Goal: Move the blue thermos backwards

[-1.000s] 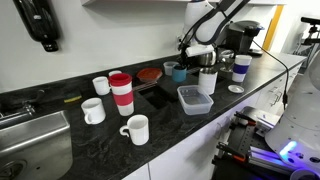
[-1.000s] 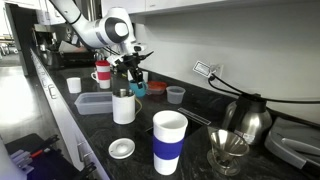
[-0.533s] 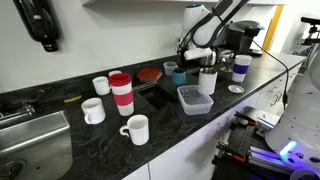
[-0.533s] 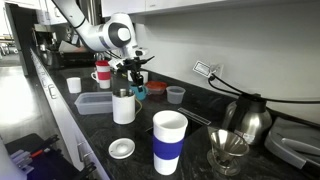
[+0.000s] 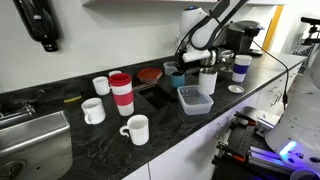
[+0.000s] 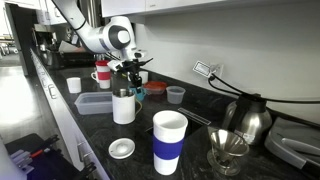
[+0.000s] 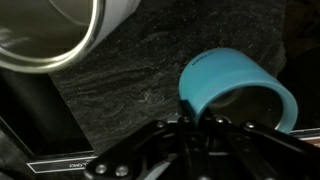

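Note:
The blue thermos [image 5: 176, 72] is a short teal cup with a light blue rim, standing at the back of the dark counter [image 5: 165, 125]; it also shows in an exterior view [image 6: 138, 92]. My gripper [image 5: 183, 62] comes down onto it from above and is shut on its rim. In the wrist view the thermos [image 7: 235, 75] fills the right side, and my gripper [image 7: 190, 118] pinches its near wall, one finger inside and one outside. Whether the thermos touches the counter I cannot tell.
A steel pitcher [image 5: 208, 80] and a clear plastic box [image 5: 195, 98] stand right beside the thermos. A red dish [image 5: 150, 74] is behind it. The red-and-white tumbler [image 5: 121, 93], white mugs [image 5: 136, 129], a blue-banded white cup [image 6: 169, 140] and a sink [image 5: 30, 140] lie further off.
My gripper and the thermos have shifted slightly downward. Nothing else has moved.

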